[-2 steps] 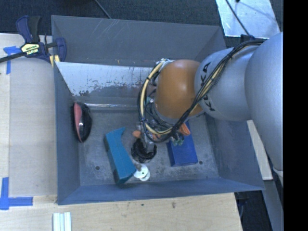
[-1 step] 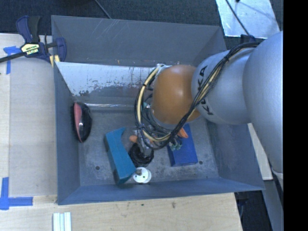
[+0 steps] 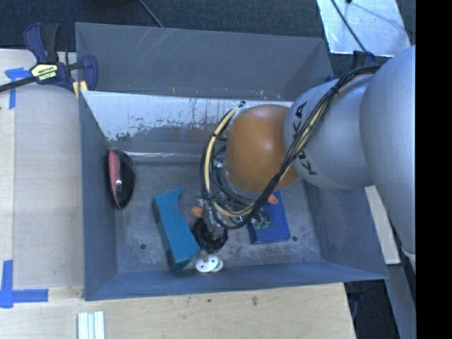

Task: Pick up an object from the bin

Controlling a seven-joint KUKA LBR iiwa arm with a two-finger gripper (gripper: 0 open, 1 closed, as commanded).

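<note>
Hanging low by the front wall of the bin (image 3: 99, 210) is the gripper (image 3: 210, 237), just beside the right edge of a teal rectangular block (image 3: 174, 224) lying slantwise on the floor; a small white round piece (image 3: 207, 264) sits just in front, against the wall; jaws spread or pressed together, I cannot tell; a blue flat slab (image 3: 277, 226) lies partly under the wrist; a black-and-red oval thing (image 3: 119, 179) rests well apart, left.
</note>
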